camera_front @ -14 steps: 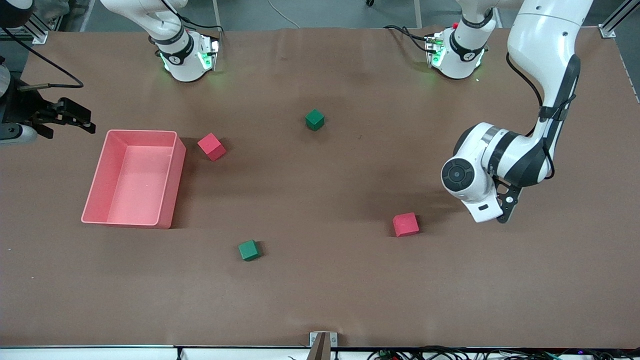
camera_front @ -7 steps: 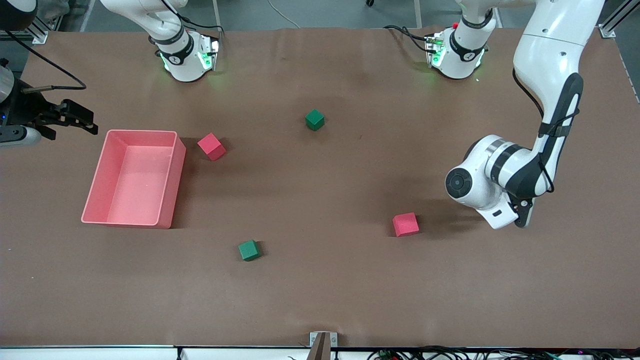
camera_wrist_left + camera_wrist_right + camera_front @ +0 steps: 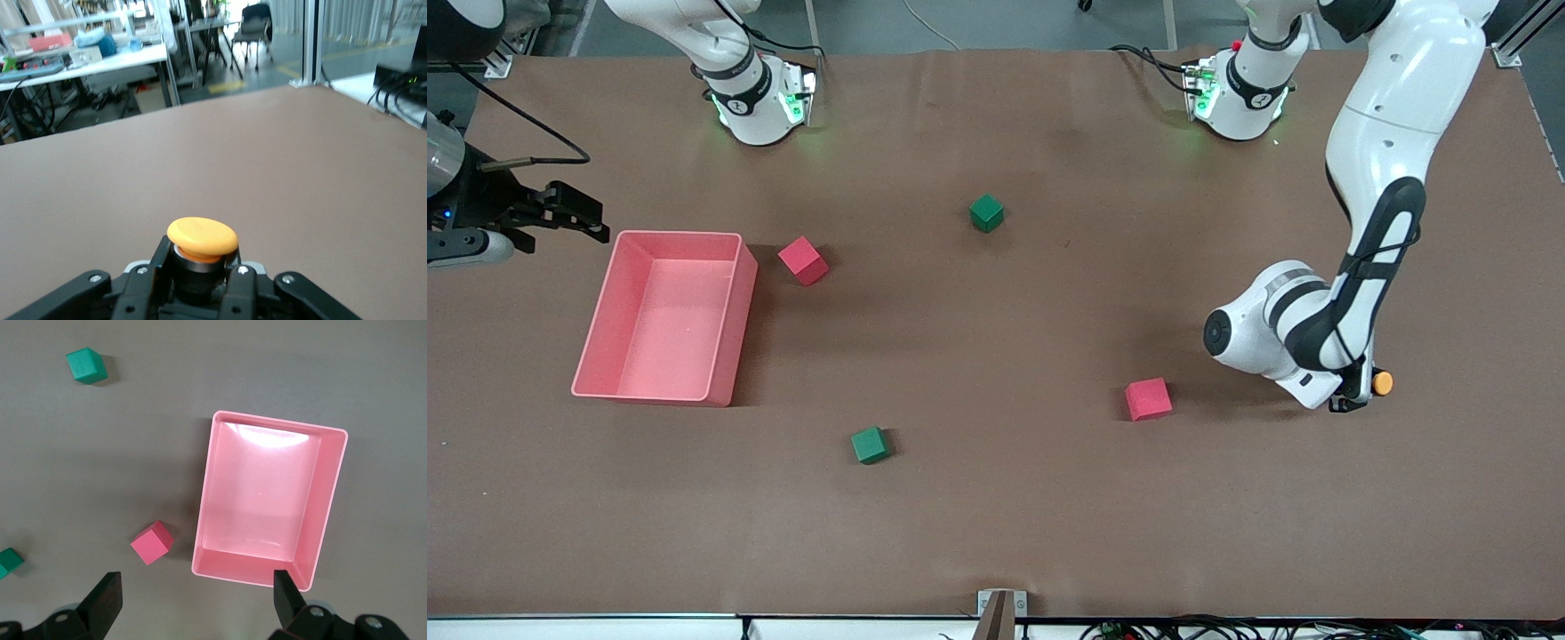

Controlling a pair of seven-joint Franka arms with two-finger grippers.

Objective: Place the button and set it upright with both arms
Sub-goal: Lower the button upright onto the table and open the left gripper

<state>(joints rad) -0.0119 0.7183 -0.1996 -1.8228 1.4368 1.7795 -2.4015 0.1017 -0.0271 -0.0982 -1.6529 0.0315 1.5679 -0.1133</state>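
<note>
Front view: my left gripper (image 3: 1356,396), lower right of frame, is clamped on the small orange-capped black push-button (image 3: 1382,383); I judge a slow, level lowering best.
Left wrist view: cap juts sideways past my fingers (image 3: 240,283).
Right wrist view: my right gripper (image 3: 193,597) waits wide apart above the empty pink plastic bin (image 3: 320,513).

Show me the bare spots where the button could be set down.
Bare table lies under and around the left gripper holding the button, past the nearby red cube. The middle between green cube and green cube is also free. Crowded: beside the pink bin.
</note>
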